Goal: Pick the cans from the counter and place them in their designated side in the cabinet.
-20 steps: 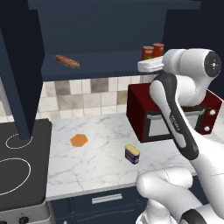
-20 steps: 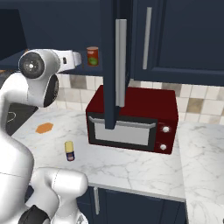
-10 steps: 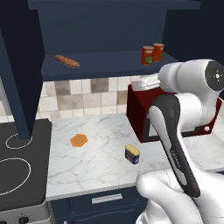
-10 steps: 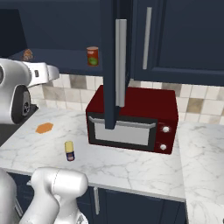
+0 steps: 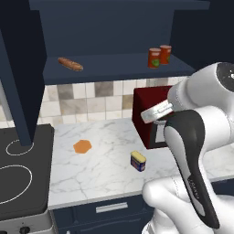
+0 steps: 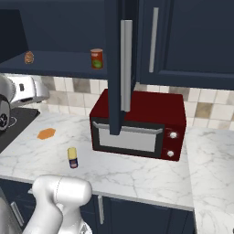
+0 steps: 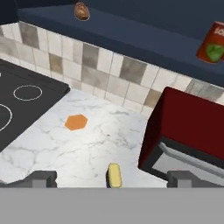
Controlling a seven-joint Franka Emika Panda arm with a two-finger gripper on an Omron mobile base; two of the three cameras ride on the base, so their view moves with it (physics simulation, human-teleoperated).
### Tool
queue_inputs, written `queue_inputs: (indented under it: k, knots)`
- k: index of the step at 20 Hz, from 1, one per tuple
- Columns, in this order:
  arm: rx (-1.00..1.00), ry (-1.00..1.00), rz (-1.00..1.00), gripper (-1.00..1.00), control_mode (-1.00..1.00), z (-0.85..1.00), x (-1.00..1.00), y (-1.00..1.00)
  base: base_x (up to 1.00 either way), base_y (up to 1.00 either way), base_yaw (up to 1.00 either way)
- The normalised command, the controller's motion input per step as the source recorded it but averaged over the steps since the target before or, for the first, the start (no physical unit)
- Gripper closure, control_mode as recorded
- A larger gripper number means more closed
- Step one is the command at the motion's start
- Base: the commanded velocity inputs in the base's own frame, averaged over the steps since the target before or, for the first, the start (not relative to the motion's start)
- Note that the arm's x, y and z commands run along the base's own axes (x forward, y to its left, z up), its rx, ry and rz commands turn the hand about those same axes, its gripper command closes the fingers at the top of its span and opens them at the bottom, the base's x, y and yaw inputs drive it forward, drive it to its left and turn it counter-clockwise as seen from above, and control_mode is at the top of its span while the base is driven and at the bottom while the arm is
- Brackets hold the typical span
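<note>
The squat yellow tin (image 5: 138, 161) with dark sides stands on the white marble counter (image 5: 100, 176), left of the microwave's front. The hand view looks down at this tin (image 7: 114, 175), which sits between the fingertips (image 7: 41, 178) of my gripper (image 7: 113, 180). They stand wide apart and open, well above the tin and holding nothing. A red can (image 5: 154, 58) with a green-and-white label stands on the right side of the navy cabinet's shelf (image 5: 114, 69), with a second red can (image 5: 165, 54) beside it. The same red can (image 6: 96, 58) shows from the right.
A red microwave (image 6: 141, 123) stands on the counter at the right. An orange hexagonal piece (image 5: 82, 146) lies left of the tin, beside the black stovetop (image 5: 18, 178). A brown baguette (image 5: 70, 64) lies on the shelf's left side. An open cabinet door (image 6: 116, 68) hangs before the microwave.
The arm has drawn back from the cabinet shelf and swung down in front of the microwave. The red can stays on the shelf; the yellow tin has not moved.
</note>
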Motion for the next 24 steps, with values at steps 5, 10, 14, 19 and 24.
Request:
queue_inputs:
  k: [5, 10, 14, 19, 24]
  knots:
    - [-0.07, 0.14, 0.15, -1.00, -1.00, -0.44, -0.35, -0.08, 0.00, 0.00, 0.00]
    - [-0.09, 0.11, 0.11, -1.00, -1.00, -0.38, -0.30, -0.07, 0.00, 0.00, 0.00]
    - [-0.10, 0.06, 0.07, -1.00, -1.00, -0.35, -0.34, -0.05, 0.00, 0.00, 0.00]
    - [-0.03, 0.03, 0.06, -1.00, -1.00, -0.27, -0.11, 0.00, 0.00, 0.00, 0.00]
    - [-0.01, 0.01, 0.05, -1.00, -1.00, -0.22, 0.00, -0.04, 0.00, 0.00, 0.00]
